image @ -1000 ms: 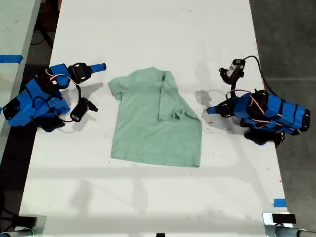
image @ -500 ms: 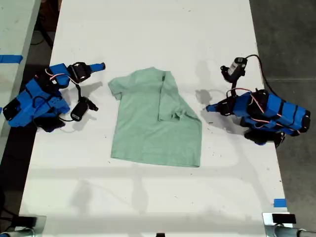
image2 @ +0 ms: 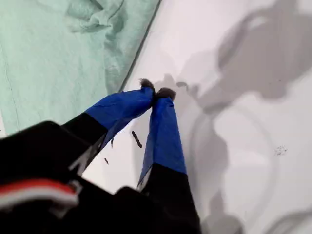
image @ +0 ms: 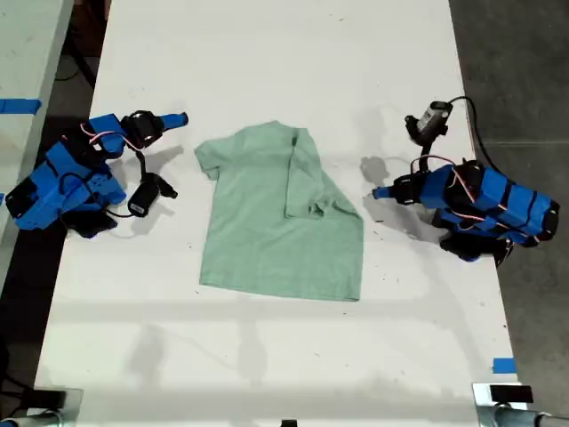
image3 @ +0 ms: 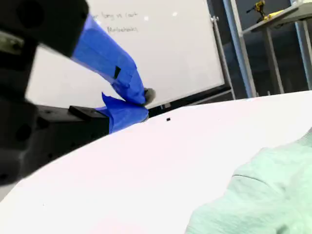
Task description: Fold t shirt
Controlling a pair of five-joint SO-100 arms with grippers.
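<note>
The pale mint-green t shirt (image: 280, 218) lies flat in the middle of the white table (image: 267, 53), one sleeve folded inward over its chest. At the exterior view's right, my first gripper (image: 377, 192) rests shut and holds nothing, its blue tips a short gap from the shirt's edge. In the first wrist view its tips (image2: 156, 91) meet over bare table beside the t shirt (image2: 48, 63). My second gripper (image: 182, 118) is at the exterior view's left, shut and empty, off the shirt's shoulder. The second wrist view shows its tips (image3: 144, 102) together, above the table, with the t shirt (image3: 263, 195) close by.
A second pale table (image: 27, 53) with blue tape (image: 18, 106) stands at the exterior view's left. A blue tape mark (image: 503, 365) sits near the table's edge at the lower right of that view. A whiteboard (image3: 161, 48) stands beyond the table in the second wrist view.
My first gripper has drawn back slightly from the shirt, and its wrist camera has swung up and outward. The second arm has barely shifted. The shirt has not moved.
</note>
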